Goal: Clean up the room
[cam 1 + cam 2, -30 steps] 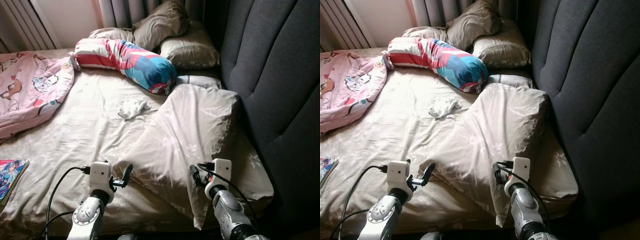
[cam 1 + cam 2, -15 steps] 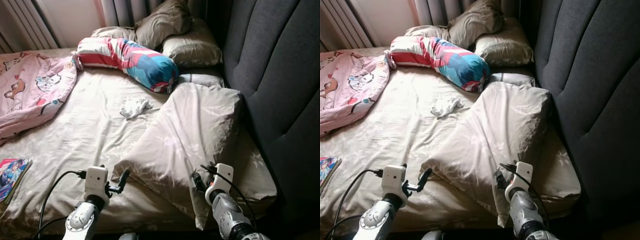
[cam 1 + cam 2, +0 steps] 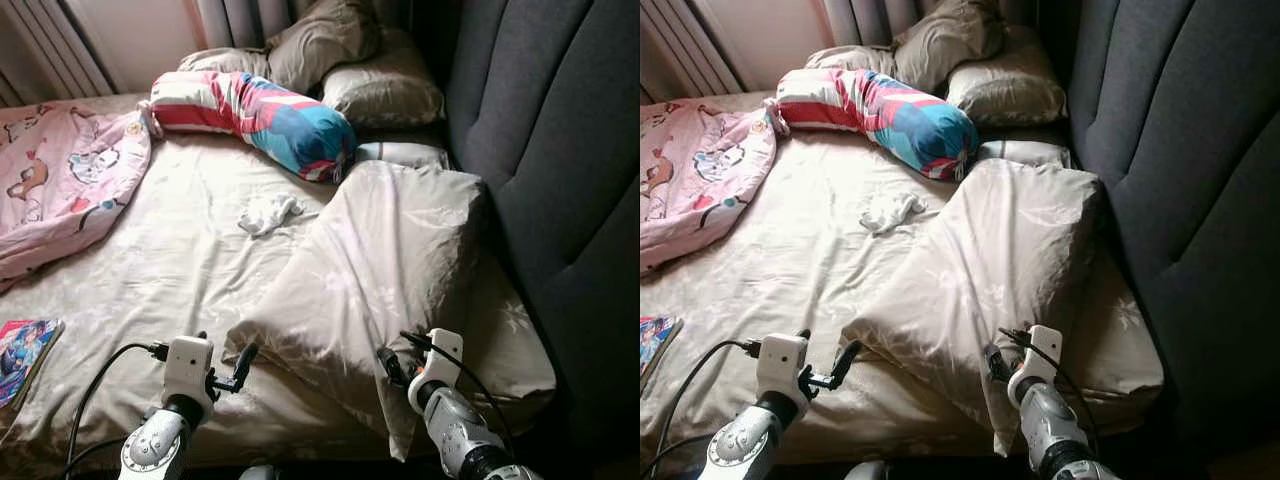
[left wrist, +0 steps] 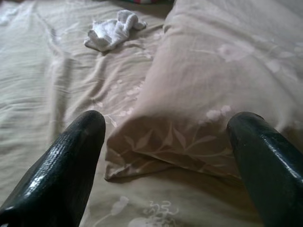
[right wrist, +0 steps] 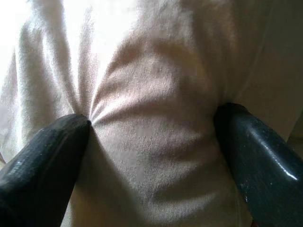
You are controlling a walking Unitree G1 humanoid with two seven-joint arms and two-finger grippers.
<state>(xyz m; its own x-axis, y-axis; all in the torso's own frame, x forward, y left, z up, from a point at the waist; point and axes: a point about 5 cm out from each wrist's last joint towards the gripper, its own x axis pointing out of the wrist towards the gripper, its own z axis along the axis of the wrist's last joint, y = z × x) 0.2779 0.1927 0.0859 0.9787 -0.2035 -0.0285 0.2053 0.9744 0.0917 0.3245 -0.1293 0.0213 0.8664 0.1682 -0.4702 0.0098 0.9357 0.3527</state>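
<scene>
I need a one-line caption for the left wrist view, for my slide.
Open left gripper facing the corner of the beige pillow, white cloth lying beyond.

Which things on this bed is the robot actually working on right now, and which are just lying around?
In hand:
beige pillow
left gripper, open at its corner
right gripper, open, pressed into its fabric

Lying about:
white cloth
striped bolster
pink blanket
book
other pillows

Book (image 3: 22, 345) (half cut off)
</scene>
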